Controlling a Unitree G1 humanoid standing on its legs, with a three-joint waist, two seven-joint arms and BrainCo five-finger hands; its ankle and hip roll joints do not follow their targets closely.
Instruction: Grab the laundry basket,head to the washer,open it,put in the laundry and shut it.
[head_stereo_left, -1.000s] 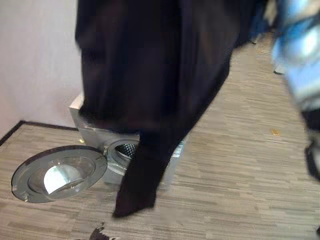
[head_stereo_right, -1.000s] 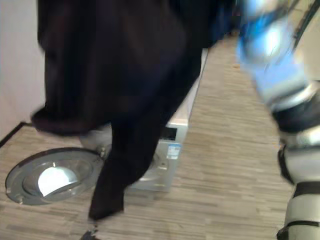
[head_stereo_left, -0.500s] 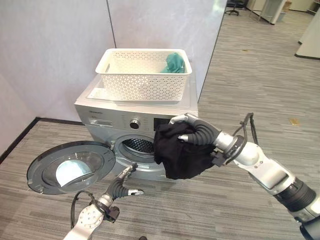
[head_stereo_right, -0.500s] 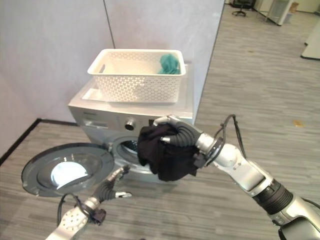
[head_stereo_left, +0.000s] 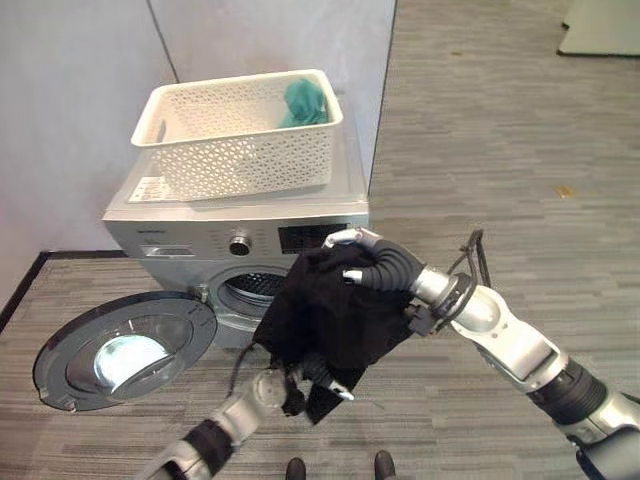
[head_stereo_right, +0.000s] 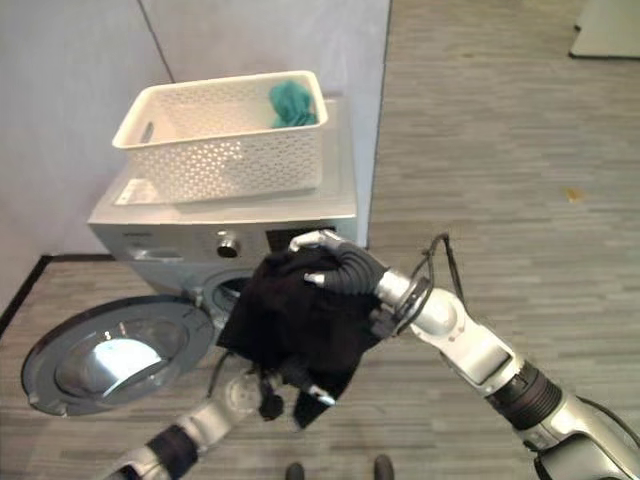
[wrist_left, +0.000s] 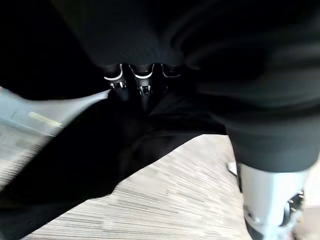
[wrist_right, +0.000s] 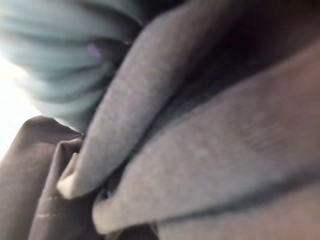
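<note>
Laundry loading step, mid-transfer. Black garment (head_stereo_left: 335, 320) bunched in right hand (head_stereo_left: 375, 262), fingers curled over its top edge, held just in front of the washer (head_stereo_left: 230, 230) and a bit to the right of the drum opening (head_stereo_left: 250, 295). Held high and bunched, probably so the trailing cloth clears the floor (head_stereo_left: 480, 160) and goes into the opening as one lump. Lower part still hangs loose below the grip.

Left hand (head_stereo_left: 312, 372) is under the hanging cloth, low in front of the washer. Left wrist view shows its fingertips (wrist_left: 144, 82) pushed up into the dark fabric; they do not pinch it, only prop it. Likely there to gather the dangling tail so it does not catch on the door rim.

Washer door (head_stereo_left: 125, 348) swung fully open to the left, lying well clear of the opening, so the path in is free. Drum opening partly covered by the garment from this angle.

Laundry basket (head_stereo_left: 235, 135) sits on top of the washer, parked within reach of both arms. A teal garment (head_stereo_left: 303, 100) lies in its far right corner, so one more item is still to load after this one.

Next move needs the bundle shifted left and pushed in. Risk: the loose tail draping outside the rim.
</note>
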